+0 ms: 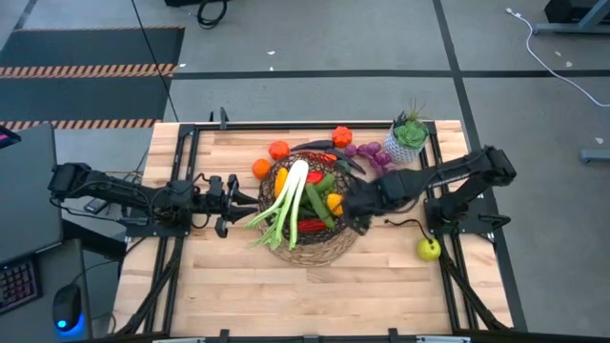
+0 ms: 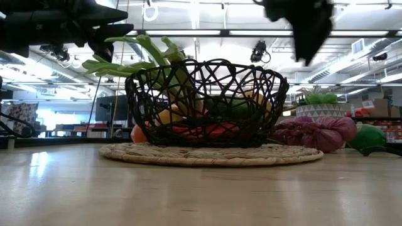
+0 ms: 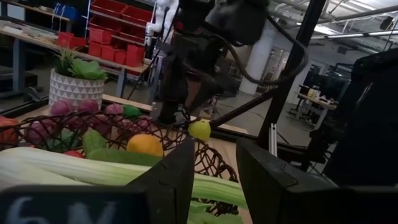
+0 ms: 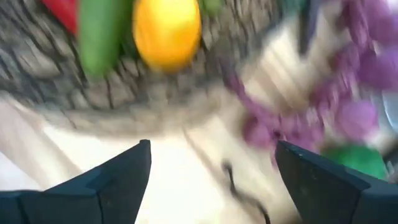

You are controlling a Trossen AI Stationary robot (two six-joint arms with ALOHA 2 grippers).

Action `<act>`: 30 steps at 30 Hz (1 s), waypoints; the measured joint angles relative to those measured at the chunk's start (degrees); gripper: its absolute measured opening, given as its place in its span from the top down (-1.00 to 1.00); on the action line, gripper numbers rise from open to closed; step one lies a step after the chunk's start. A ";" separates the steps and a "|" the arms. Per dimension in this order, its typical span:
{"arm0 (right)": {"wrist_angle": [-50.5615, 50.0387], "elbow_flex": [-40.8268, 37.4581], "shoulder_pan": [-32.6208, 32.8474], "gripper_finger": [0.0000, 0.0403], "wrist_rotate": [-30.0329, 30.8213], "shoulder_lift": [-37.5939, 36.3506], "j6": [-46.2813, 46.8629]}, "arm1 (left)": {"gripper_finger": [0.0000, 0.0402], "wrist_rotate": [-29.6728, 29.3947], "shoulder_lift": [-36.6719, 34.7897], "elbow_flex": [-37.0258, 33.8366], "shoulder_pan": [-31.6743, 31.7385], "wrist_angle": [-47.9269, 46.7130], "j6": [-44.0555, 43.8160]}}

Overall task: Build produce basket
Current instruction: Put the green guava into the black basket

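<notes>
Fingers spread wide and empty, my right gripper (image 1: 355, 221) hangs by the basket (image 1: 307, 250) (already holding leek (image 1: 289, 202), cucumbers and peppers), probably to fetch the yellow-green apple next, while my left gripper (image 1: 227, 200), also open, waits near the leek.

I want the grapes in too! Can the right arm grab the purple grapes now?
Probably yes. The right gripper is open and empty at the basket rim, and the purple grapes lie uncovered on the table close by, beside the plant pot.
</notes>
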 joint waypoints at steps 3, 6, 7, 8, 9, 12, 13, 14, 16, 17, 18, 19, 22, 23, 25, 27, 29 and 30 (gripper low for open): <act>-5.04 0.00 4.41 -0.73 -0.59 0.00 6.12 | 0.38 0.00 0.00 0.00 0.00 -0.41 0.04; -6.84 0.00 9.30 -0.73 -0.53 0.00 11.64 | 0.38 0.00 -0.01 0.00 0.00 -0.62 0.97; -6.80 0.00 10.76 -0.73 -0.52 0.00 13.41 | 0.38 0.00 -0.02 0.00 -0.02 -0.96 1.12; -6.82 0.00 12.23 -0.73 -0.48 0.00 15.30 | 0.38 0.00 -0.01 0.00 -0.02 -1.39 1.13; -6.88 0.00 13.74 -0.73 -0.35 0.00 17.22 | 0.38 0.00 0.00 0.00 -0.02 -1.62 1.09; -7.23 -0.16 18.16 -0.73 0.33 0.00 23.34 | 0.37 0.00 0.00 0.00 -0.02 -1.70 1.05; -7.57 -0.35 19.56 -0.73 0.33 0.00 25.47 | 0.38 0.00 0.00 0.00 -0.02 -1.70 0.97; -8.34 -0.60 20.97 -0.73 0.33 0.00 27.54 | 0.38 0.00 0.00 0.00 -0.02 -1.70 0.79; -10.04 -1.19 23.60 -0.73 0.48 0.00 31.72 | 0.39 0.00 0.00 0.00 -0.02 -1.70 0.15; -10.27 -1.65 24.74 -0.73 0.55 0.00 33.83 | 0.39 0.01 0.00 0.00 -0.02 -1.73 -0.11; -10.32 -2.12 25.79 -0.73 0.53 0.00 35.81 | 0.39 0.00 0.00 0.00 -0.02 -1.72 -0.17; -10.35 -2.62 26.82 -0.73 0.49 0.02 37.65 | 0.39 0.00 0.00 0.00 -0.02 -1.71 -0.18; -10.43 -4.72 29.30 -0.73 -1.54 0.00 42.58 | 0.39 0.02 0.00 0.00 -0.02 -1.73 -0.47; -10.44 -5.50 29.99 -0.73 -2.44 0.02 44.09 | 0.39 0.00 -0.01 0.00 -0.02 -1.73 -0.48; -10.46 -6.95 31.22 -0.72 -4.04 0.02 46.67 | 0.39 0.02 0.00 0.00 -0.02 -1.73 -0.56; -10.25 -8.24 32.36 -0.72 -5.38 0.02 48.49 | 0.40 0.00 0.00 0.00 -0.02 -1.73 -0.59; -9.87 -8.96 33.41 -0.72 -5.93 0.02 50.15 | 0.41 0.02 0.00 0.00 -0.02 -1.73 -0.59; -9.84 -9.03 33.89 -0.72 -5.92 0.02 50.97 | 0.41 0.02 0.00 0.00 -0.02 -1.73 -0.59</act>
